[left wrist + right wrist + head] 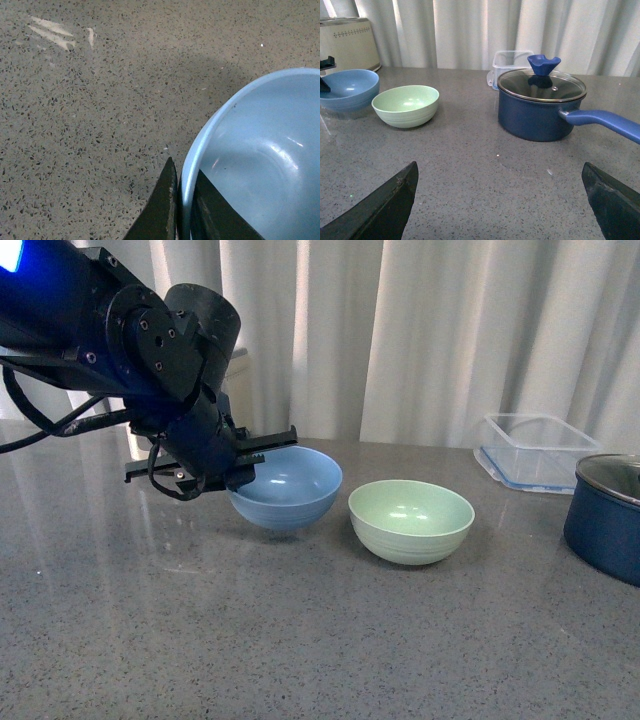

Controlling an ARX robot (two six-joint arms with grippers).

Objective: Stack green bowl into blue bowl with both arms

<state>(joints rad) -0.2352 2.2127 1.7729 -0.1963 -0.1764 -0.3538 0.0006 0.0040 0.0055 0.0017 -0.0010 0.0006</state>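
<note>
The blue bowl (290, 490) is tilted and held a little above the speckled counter, left of centre. My left gripper (262, 448) is shut on its near-left rim, one finger inside and one outside, as the left wrist view shows at the gripper (184, 186) and the blue bowl (260, 165). The green bowl (411, 521) rests upright on the counter just right of it, untouched. In the right wrist view my right gripper (500, 195) stands wide open over bare counter, well short of the green bowl (406, 105) and the blue bowl (347, 89).
A dark navy pot (606, 514) with a glass lid and long handle (605, 123) stands at the right. A clear plastic container (530, 450) sits behind it. A cream toaster (347, 45) is at the back, curtains beyond.
</note>
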